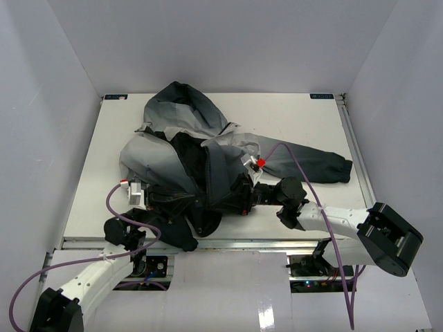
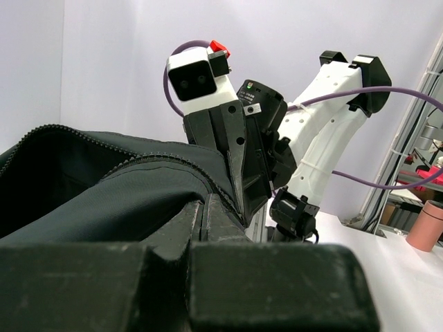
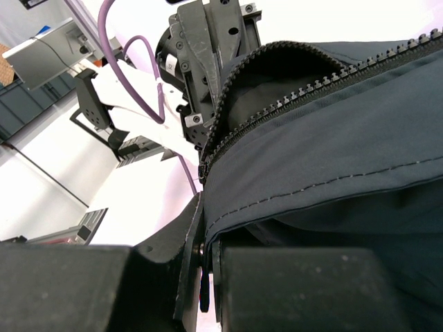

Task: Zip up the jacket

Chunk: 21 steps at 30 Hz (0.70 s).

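Two grippers were both clamped on the jacket at the near edge of the table when I checked: left gripper and right gripper facing each other, each pinching the dark hem by the zipper. Past them the zipper teeth gaped open, and farther back the sleeve lay out to the right with the hood at the far end.

On the table, the jacket, left claw and right claw at its near hem
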{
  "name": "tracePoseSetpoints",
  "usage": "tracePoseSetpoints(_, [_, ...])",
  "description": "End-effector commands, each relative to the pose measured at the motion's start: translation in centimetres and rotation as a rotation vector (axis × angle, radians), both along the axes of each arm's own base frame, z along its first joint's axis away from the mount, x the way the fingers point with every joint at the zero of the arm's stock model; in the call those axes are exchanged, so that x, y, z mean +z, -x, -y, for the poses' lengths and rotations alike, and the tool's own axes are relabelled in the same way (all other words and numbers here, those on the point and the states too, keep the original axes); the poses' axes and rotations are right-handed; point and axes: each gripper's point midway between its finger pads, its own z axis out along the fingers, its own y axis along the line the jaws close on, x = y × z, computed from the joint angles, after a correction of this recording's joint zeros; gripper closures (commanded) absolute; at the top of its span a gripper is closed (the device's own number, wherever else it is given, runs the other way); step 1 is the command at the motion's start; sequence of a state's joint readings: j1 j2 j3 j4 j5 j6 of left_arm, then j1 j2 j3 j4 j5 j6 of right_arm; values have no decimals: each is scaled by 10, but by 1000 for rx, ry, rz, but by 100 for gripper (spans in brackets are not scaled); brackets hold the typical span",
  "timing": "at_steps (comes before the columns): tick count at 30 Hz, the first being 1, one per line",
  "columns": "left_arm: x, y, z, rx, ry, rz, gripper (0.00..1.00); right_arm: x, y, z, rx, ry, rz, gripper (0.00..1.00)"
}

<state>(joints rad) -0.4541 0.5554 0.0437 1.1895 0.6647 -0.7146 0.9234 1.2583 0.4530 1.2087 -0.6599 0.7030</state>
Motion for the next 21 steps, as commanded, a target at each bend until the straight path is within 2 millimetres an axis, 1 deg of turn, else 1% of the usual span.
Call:
tracePoseSetpoints(1, [-104, 5, -3, 7, -112, -197, 100, 33, 1, 2, -17, -99, 51, 92])
tracePoseSetpoints(8, [-105, 1, -3, 20, -114, -209, 100, 32, 1, 3, -13, -97, 45, 92])
tracePoseSetpoints(15, [-99, -3, -4, 41, -103, -190, 100, 24, 1, 3, -12, -81, 29, 92])
tracePoseSetpoints(18, [-100, -6, -4, 59, -105, -189, 100, 24, 1, 2, -10, -76, 23, 92])
tracePoseSetpoints(21, [-95, -6, -5, 63, -100, -163, 100, 24, 1, 2, -13, -75, 24, 92])
